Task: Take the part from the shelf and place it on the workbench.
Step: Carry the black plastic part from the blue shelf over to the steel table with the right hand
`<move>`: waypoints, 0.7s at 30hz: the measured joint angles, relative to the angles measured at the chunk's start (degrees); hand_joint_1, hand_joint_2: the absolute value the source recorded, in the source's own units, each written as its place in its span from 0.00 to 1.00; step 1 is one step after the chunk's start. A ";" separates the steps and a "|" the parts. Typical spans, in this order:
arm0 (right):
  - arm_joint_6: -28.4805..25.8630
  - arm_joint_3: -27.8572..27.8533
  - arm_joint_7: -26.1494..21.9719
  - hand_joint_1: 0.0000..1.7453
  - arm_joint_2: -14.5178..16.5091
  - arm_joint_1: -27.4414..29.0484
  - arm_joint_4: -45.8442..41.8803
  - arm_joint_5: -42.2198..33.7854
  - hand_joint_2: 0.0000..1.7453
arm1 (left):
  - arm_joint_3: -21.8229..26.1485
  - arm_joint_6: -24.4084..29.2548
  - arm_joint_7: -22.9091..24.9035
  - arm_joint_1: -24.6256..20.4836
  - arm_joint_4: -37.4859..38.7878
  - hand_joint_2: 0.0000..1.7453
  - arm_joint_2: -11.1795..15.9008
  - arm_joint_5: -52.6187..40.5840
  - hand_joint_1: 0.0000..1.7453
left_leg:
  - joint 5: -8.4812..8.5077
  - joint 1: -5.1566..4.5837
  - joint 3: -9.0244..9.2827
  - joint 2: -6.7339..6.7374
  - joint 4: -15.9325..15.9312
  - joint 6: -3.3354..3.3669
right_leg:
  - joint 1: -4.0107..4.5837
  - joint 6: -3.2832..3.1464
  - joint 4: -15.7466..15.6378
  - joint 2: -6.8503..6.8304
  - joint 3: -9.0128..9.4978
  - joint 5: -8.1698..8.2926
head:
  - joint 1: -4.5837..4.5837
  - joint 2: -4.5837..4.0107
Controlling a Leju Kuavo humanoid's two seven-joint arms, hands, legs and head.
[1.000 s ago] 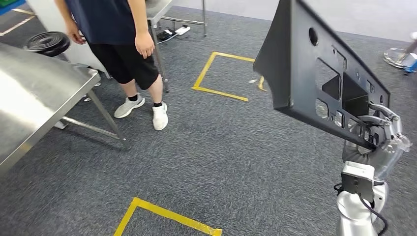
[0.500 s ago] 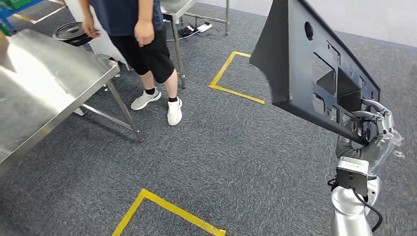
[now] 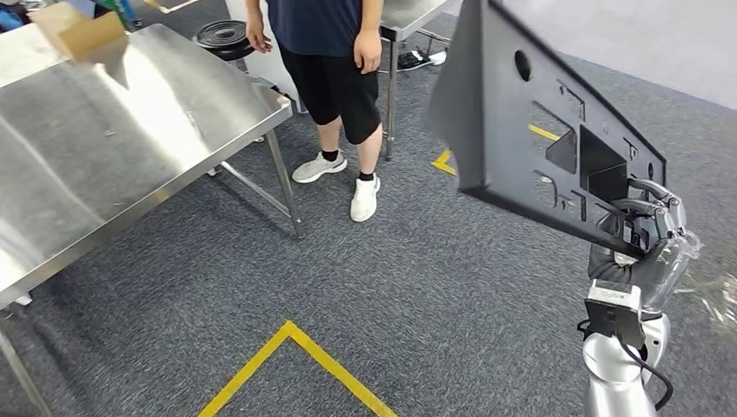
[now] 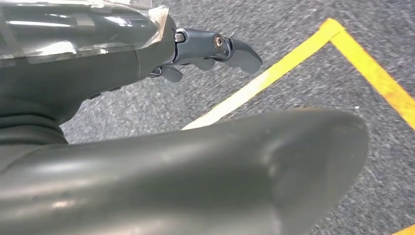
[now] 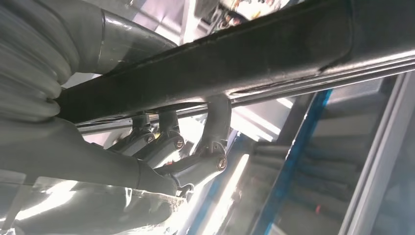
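the robot's right hand (image 3: 647, 239) grips the lower right corner of the part (image 3: 521, 130), a big dark panel with cut-out openings, and holds it up in the air at the right of the scene, tilted, well above the grey carpet (image 3: 417, 287). in the right wrist view the fingers (image 5: 210, 147) hook over the panel's edge (image 5: 235, 63) from one side and the thumb presses from the other, so the hold looks firm. the left hand (image 4: 205, 49) hangs over the carpet and a strip of yellow floor tape (image 4: 274, 73); it holds nothing, and its fingers are open.

the workbench (image 3: 130, 148), a steel table, fills the left of the scene, well apart from the part. a cardboard box (image 3: 78, 30) sits on its far corner, and the broad near stretch of the top looks free. a person (image 3: 335, 52) stands just beyond the bench's far right corner, close to the path between part and bench.

judging from this, the pick is done: the part is off the shelf and in the hand. what is left is to carry it leftward over the steel top, lower it flat and let go. the person's nearness and the panel's wide swing are the likely worries.
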 joint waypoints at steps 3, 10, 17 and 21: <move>0.05 0.27 0.03 1.00 0.10 -0.19 0.27 -0.03 1.00 | 0.00 0.01 0.00 0.20 -0.01 0.00 0.09 0.06 0.00 | -0.03 0.05 -0.61 -0.74 0.23 -0.58 | 0.02 -1.62 -0.28 -1.21 0.20 0.13 | -0.18 0.00; 1.02 0.55 -0.23 1.00 0.36 -0.58 0.74 -0.81 1.00 | 0.02 0.01 -0.09 0.16 -0.02 0.00 0.13 0.69 0.00 | -6.42 0.46 -9.20 6.61 16.13 -1.86 | 0.33 -3.49 -0.43 -5.76 0.89 -0.43 | -0.97 0.00; 1.71 1.80 -0.88 1.00 0.96 -2.63 1.89 -1.90 1.00 | 0.07 0.03 -0.80 0.22 -0.04 0.00 0.48 1.54 0.00 | 0.26 -1.17 -1.40 10.78 0.35 0.44 | 1.10 -2.60 -0.64 -9.98 2.02 -1.43 | -0.94 0.00; 2.61 2.99 -1.91 1.00 1.56 -4.67 2.32 -3.56 1.00 | 0.28 0.13 -0.85 0.51 -0.05 0.00 0.70 2.10 0.00 | 1.16 -0.55 -0.23 7.90 -1.10 1.14 | 0.99 -2.03 3.07 -7.16 0.62 -3.56 | -0.78 0.00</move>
